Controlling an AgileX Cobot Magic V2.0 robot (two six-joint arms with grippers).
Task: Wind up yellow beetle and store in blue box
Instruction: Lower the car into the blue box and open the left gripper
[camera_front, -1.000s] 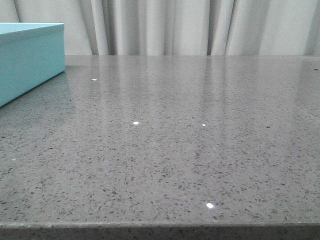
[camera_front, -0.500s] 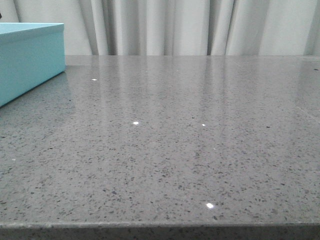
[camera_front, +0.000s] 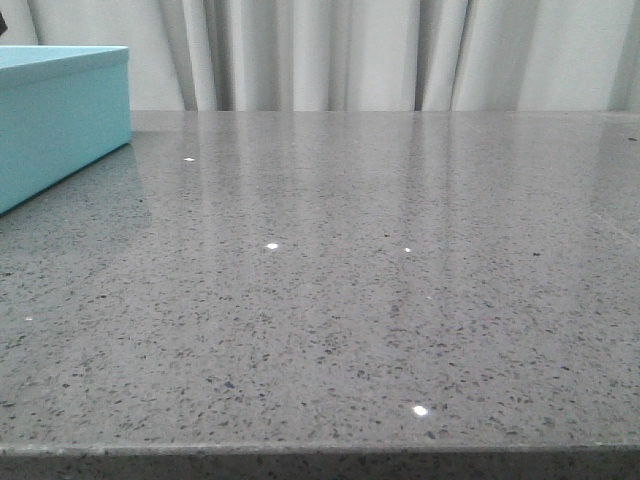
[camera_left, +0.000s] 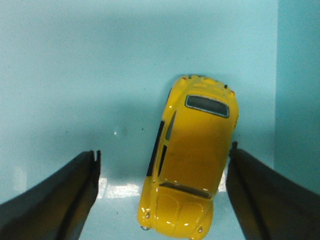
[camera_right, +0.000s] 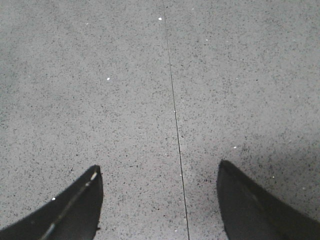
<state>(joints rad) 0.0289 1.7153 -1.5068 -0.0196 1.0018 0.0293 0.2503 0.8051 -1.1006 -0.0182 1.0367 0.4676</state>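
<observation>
The blue box (camera_front: 60, 115) stands at the far left of the grey table in the front view. In the left wrist view the yellow beetle (camera_left: 192, 157) lies on the box's turquoise floor (camera_left: 100, 75), close to a side wall. My left gripper (camera_left: 162, 162) is open above it, its dark fingers (camera_left: 60, 195) wide apart on either side; the car lies nearer one finger and I cannot tell if it touches it. My right gripper (camera_right: 157, 175) is open and empty over the bare speckled tabletop. Only a dark bit of the left gripper shows in the front view, at the top left edge above the box.
A thin seam (camera_right: 175, 115) runs across the grey speckled tabletop under the right gripper. White curtains (camera_front: 380, 55) hang behind the table's far edge. The table's front edge (camera_front: 320, 450) runs along the bottom of the front view.
</observation>
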